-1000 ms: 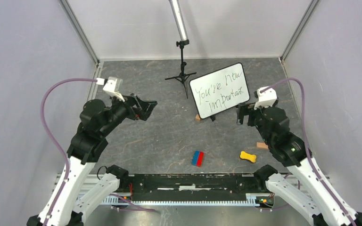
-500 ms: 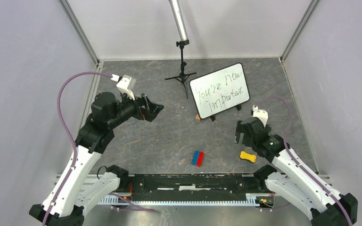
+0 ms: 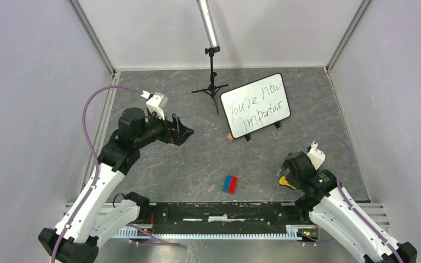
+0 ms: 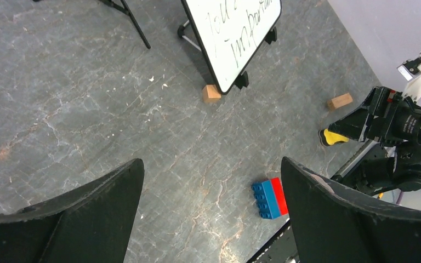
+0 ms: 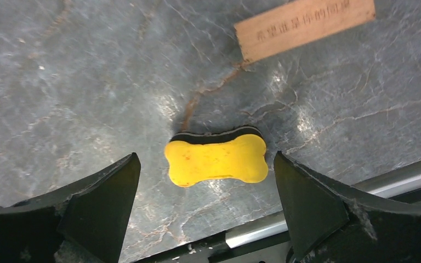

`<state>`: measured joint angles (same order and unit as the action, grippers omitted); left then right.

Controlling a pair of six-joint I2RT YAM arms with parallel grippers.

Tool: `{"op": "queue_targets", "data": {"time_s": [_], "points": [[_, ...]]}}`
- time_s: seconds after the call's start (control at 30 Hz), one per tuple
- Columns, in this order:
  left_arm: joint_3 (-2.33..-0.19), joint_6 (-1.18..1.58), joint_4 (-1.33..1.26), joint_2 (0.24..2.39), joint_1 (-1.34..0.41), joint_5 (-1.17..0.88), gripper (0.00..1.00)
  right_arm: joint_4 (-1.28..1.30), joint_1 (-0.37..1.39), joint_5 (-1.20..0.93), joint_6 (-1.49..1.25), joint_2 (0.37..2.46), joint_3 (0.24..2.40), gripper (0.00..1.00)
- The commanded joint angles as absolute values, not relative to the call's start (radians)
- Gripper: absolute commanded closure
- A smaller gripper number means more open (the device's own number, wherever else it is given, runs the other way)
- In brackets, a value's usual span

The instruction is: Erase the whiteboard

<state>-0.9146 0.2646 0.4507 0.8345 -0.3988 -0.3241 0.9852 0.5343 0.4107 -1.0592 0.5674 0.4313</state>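
Your right gripper [image 5: 205, 164] open above yellow eraser [image 5: 216, 158], tabletop near edge; left gripper [image 4: 212, 167] open, empty. Whiteboard [image 3: 255, 105] has writing.

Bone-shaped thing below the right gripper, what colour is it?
The bone-shaped thing is yellow, with a black layer underneath; clearest in the right wrist view.

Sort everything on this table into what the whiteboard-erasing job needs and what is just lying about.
For the job:
- whiteboard, with writing on it
- yellow bone-shaped eraser, lying under the open right claw

Lying about:
- blue-and-red brick
- wooden block at the board's corner
- wooden block near the eraser
- tripod stand
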Motion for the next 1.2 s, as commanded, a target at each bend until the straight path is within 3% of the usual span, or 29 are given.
{"op": "queue_targets", "data": {"time_s": [0.0,0.47,0.6,0.8,1.0,1.17], "points": [[-0.893,0.237,0.393,0.836,-0.394,-0.350,0.00,0.979,0.531,0.407,-1.123,0.563,0.403,0.02],[-0.865,0.243,0.386,0.811,-0.393,-0.354,0.00,0.735,0.530,0.369,-1.151,0.631,0.314,0.01],[-0.858,0.253,0.379,0.810,-0.394,-0.378,0.00,0.609,0.531,0.376,-1.057,0.700,0.338,0.05],[-0.851,0.258,0.369,0.800,-0.394,-0.391,0.00,0.315,0.531,0.241,-0.743,0.860,0.413,0.03],[-0.846,0.254,0.364,0.798,-0.394,-0.403,0.00,0.546,0.540,0.370,-0.562,0.897,0.564,0.02],[-0.850,0.258,0.365,0.816,-0.394,-0.420,0.00,0.793,0.543,0.392,-0.768,0.859,0.559,0.02]]}}
